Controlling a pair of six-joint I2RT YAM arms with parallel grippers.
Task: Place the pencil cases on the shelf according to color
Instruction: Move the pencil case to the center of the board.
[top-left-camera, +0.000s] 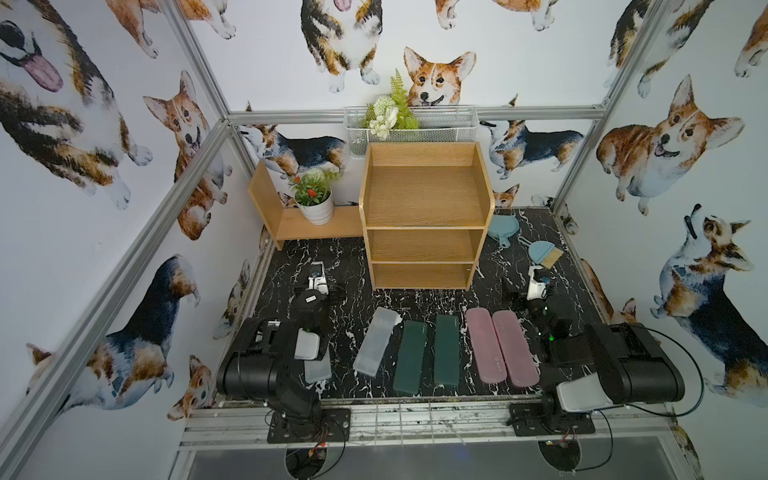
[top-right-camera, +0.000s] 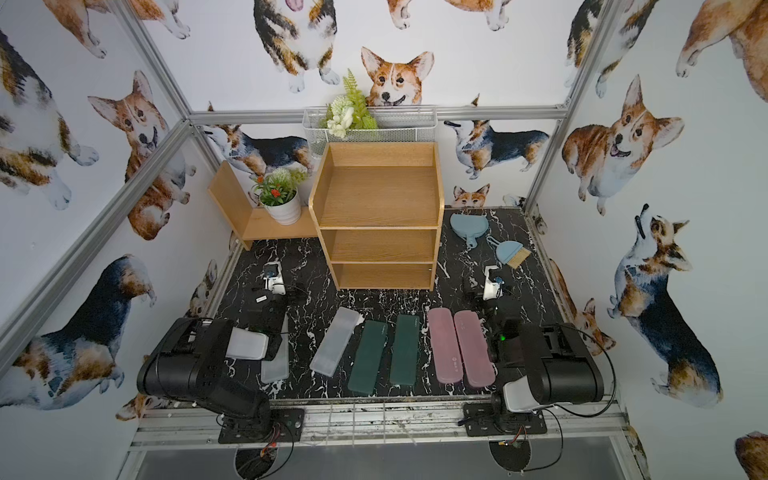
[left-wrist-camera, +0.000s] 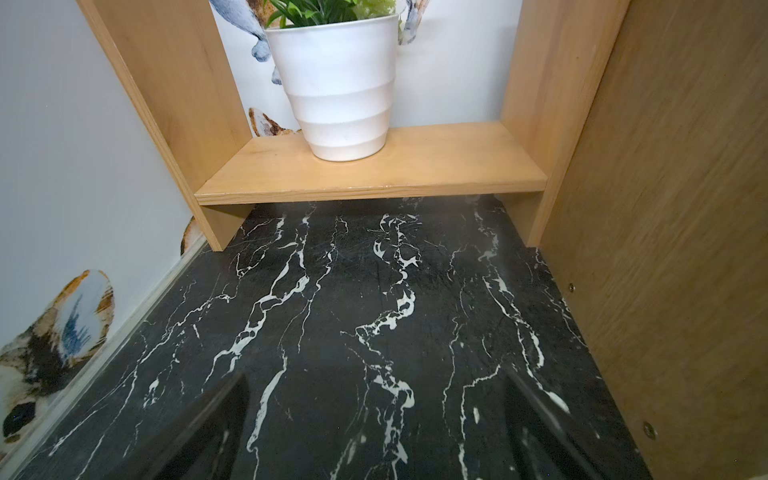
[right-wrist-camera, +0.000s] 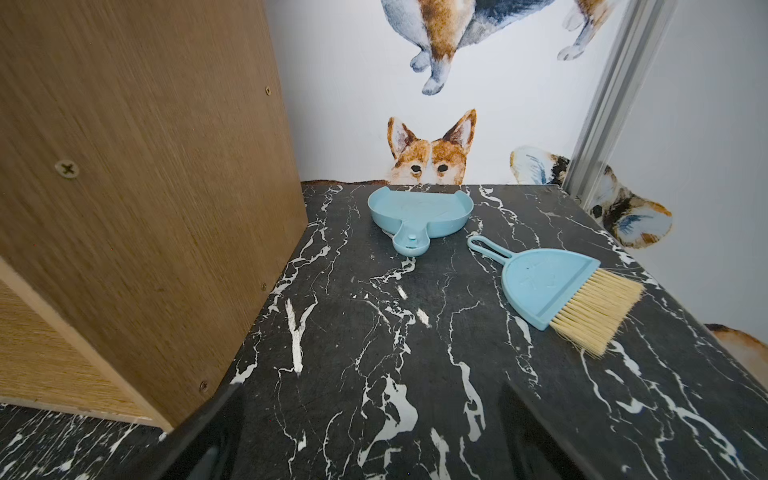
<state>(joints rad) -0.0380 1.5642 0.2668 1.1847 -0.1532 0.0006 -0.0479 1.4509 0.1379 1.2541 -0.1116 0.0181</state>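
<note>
As six pencil cases (top-left-camera: 446, 349) lie in row on surface (top-left-camera: 353, 299) before empty shelf (top-left-camera: 424, 227), handling likely light, rigid, slick; pinch across narrow width, mid-length. Left gripper (left-wrist-camera: 374, 374), right gripper (right-wrist-camera: 370, 386): wide, empty.

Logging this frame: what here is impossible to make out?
- Second frosted pencil case: in both top views, mostly under the left arm.
- Marking on a pink pencil case: top views, too small to read.
- Back of the lower tiers of the shelf: top views, boards above cover them; wrist views show only side panels.
</note>
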